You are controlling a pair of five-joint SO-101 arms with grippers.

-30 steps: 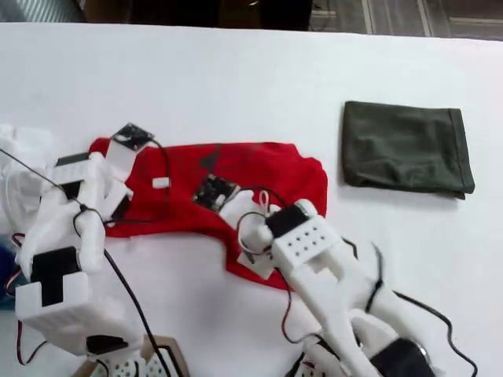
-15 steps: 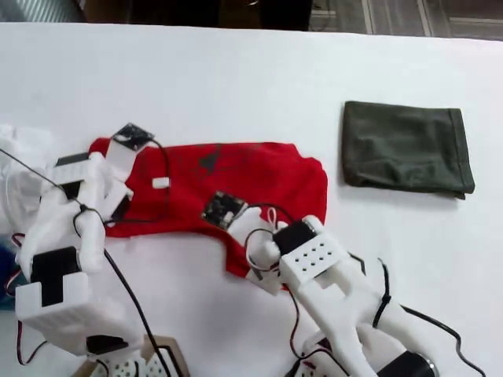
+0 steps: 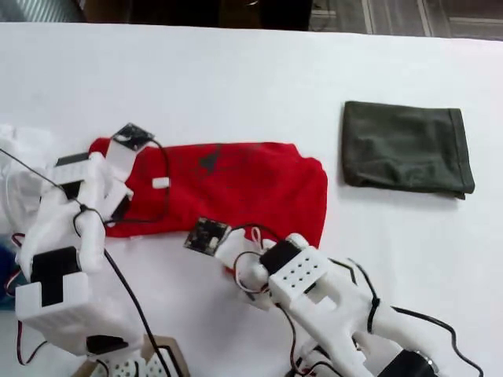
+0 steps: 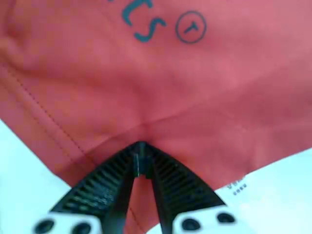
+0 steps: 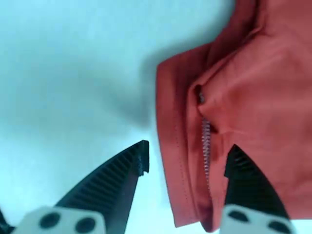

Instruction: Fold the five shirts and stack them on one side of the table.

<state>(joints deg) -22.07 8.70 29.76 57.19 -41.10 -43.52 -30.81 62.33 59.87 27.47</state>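
A red shirt [image 3: 236, 184] lies spread across the table's left middle. A folded olive shirt [image 3: 405, 148] rests flat at the right. In the left wrist view my left gripper [image 4: 140, 163] is shut, pinching a fold of the red shirt [image 4: 204, 97] close to its hem. In the high view that gripper [image 3: 119, 206] sits at the shirt's left end. My right gripper [image 5: 187, 158] is open, and the near corner of the red shirt [image 5: 243, 97] lies between its fingers. From above, the right gripper [image 3: 240, 269] hangs at the shirt's near edge.
A heap of white cloth [image 3: 17, 157] lies at the far left edge, with something blue [image 3: 5, 263] below it. The bare white table [image 3: 236, 78] stretches behind the shirts. Cables trail from both arms over the red shirt.
The right arm has drawn back toward the near edge and a little left, from above the red shirt to its near corner. The left arm has stayed put.
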